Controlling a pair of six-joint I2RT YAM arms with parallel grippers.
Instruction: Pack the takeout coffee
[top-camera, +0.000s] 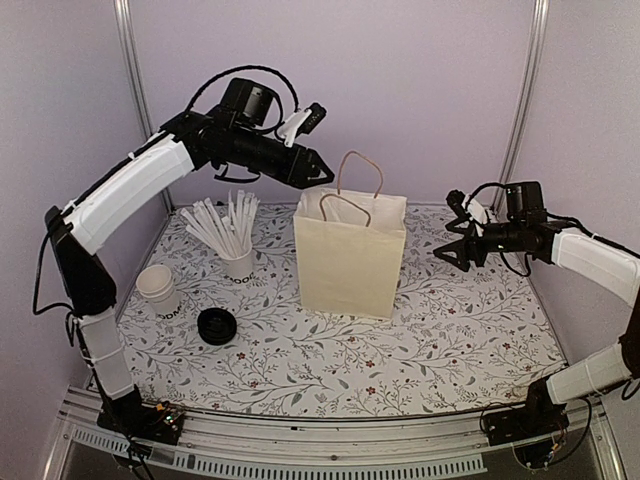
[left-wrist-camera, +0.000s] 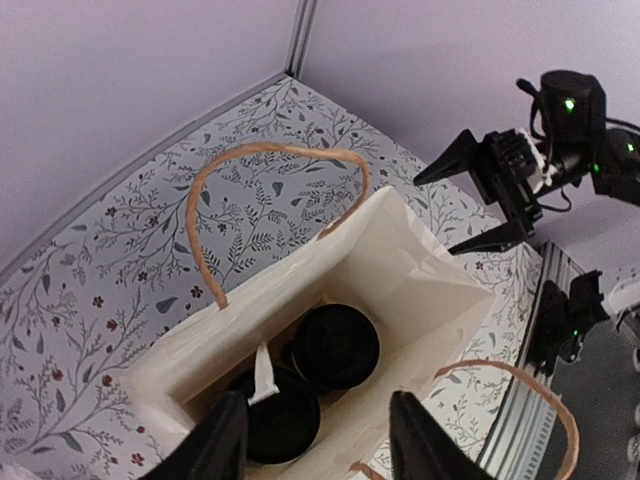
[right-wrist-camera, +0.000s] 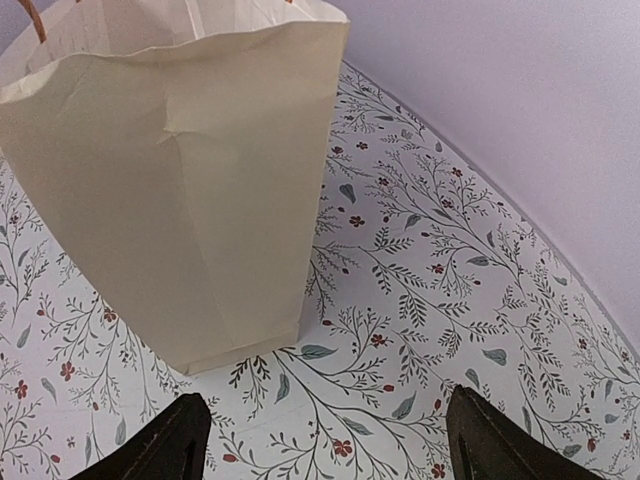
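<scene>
- Takeout coffee (left-wrist-camera: 335, 345), round black plastic lid showing, sits inside the cream paper bag (top-camera: 350, 260), beside a second black lid (left-wrist-camera: 275, 420).
- Left gripper (left-wrist-camera: 318, 398) above the bag mouth: spread, empty.
- Right gripper (right-wrist-camera: 325, 400) beside the bag: spread, empty.
- Judged: release step; next, lift clear of the handles (left-wrist-camera: 270, 155).

Robot lab booth: plain lilac walls (top-camera: 400, 80), metal frame (top-camera: 127, 60), floral-print table (top-camera: 450, 340).

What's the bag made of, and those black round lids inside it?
The bag looks like matte cream paper, creased along sharp folds; its handles seem twisted brown paper cord. The black lids look like smooth, faintly shiny plastic.
</scene>
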